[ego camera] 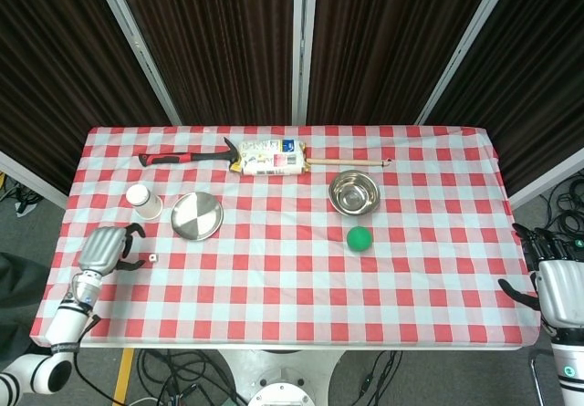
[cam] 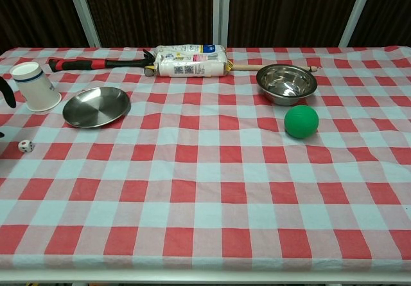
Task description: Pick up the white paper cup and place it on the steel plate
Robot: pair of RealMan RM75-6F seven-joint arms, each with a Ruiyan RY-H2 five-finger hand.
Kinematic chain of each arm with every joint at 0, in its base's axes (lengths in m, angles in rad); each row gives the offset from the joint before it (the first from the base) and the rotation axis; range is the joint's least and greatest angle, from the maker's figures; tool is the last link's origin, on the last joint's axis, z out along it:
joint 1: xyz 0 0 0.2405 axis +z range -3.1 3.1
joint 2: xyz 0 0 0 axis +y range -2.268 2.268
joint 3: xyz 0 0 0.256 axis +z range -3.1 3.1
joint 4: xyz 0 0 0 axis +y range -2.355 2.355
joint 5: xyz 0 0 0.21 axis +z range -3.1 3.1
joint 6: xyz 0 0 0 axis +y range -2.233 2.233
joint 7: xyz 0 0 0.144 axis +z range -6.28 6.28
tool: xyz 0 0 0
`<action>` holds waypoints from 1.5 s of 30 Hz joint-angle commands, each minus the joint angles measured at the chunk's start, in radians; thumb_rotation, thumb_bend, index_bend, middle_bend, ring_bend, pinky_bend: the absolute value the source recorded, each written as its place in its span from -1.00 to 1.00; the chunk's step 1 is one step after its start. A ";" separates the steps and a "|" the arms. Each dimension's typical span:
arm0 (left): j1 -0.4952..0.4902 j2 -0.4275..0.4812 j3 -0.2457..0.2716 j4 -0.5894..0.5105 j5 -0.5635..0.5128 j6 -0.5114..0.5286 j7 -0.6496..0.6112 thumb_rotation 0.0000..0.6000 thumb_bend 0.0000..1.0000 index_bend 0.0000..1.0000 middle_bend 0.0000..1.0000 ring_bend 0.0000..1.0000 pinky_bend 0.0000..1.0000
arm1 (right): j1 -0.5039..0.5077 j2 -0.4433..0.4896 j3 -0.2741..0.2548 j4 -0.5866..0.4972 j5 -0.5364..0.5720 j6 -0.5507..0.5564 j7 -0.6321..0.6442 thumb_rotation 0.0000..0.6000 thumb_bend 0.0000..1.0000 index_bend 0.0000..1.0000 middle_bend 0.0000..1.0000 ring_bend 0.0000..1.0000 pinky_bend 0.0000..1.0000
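The white paper cup (ego camera: 143, 201) (cam: 35, 87) stands upside down near the table's left edge, with a blue band near its top. Just right of it lies the steel plate (ego camera: 196, 215) (cam: 97, 106), with nothing on it. My left hand (ego camera: 106, 247) hovers over the table's left edge, in front of the cup and apart from it, fingers apart and holding nothing. In the chest view only a dark fingertip of the left hand (cam: 6, 90) shows at the left border beside the cup. My right hand (ego camera: 560, 284) hangs off the table's right edge, fingers spread and holding nothing.
A small white die (ego camera: 152, 258) (cam: 26, 146) lies just right of my left hand. A red-and-black hammer (ego camera: 187, 157), a printed package (ego camera: 270, 156) and a wooden stick (ego camera: 351, 161) lie at the back. A steel bowl (ego camera: 353, 192) and a green ball (ego camera: 359, 237) sit right of centre.
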 commanded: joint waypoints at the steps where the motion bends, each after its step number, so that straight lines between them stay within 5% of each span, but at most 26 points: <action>1: -0.017 -0.026 0.004 0.026 -0.030 -0.036 -0.007 1.00 -0.58 -0.12 0.65 0.65 0.85 | 0.001 -0.001 0.000 -0.001 0.001 -0.002 -0.002 1.00 -0.95 -0.67 -0.46 -0.66 -0.46; 8: -0.024 -0.045 0.016 0.038 -0.062 -0.079 -0.018 1.00 -0.43 -0.12 0.67 0.66 0.86 | 0.004 -0.003 -0.001 -0.001 0.010 -0.013 0.000 1.00 -0.95 -0.67 -0.46 -0.66 -0.46; 26: -0.033 -0.086 0.025 0.075 -0.104 -0.103 -0.003 1.00 -0.42 -0.05 0.68 0.67 0.86 | 0.007 -0.014 -0.006 0.027 0.014 -0.028 0.030 1.00 -0.95 -0.67 -0.46 -0.66 -0.45; 37: -0.042 -0.095 0.023 0.081 -0.109 -0.107 0.001 1.00 -0.14 0.11 0.70 0.69 0.86 | 0.004 -0.017 -0.007 0.033 0.016 -0.024 0.039 1.00 -0.93 -0.66 -0.46 -0.66 -0.44; 45: -0.107 -0.048 -0.032 -0.015 -0.056 -0.091 -0.023 1.00 -0.10 0.12 0.70 0.69 0.86 | 0.006 -0.014 -0.004 0.031 0.006 -0.017 0.039 1.00 -0.93 -0.65 -0.46 -0.66 -0.44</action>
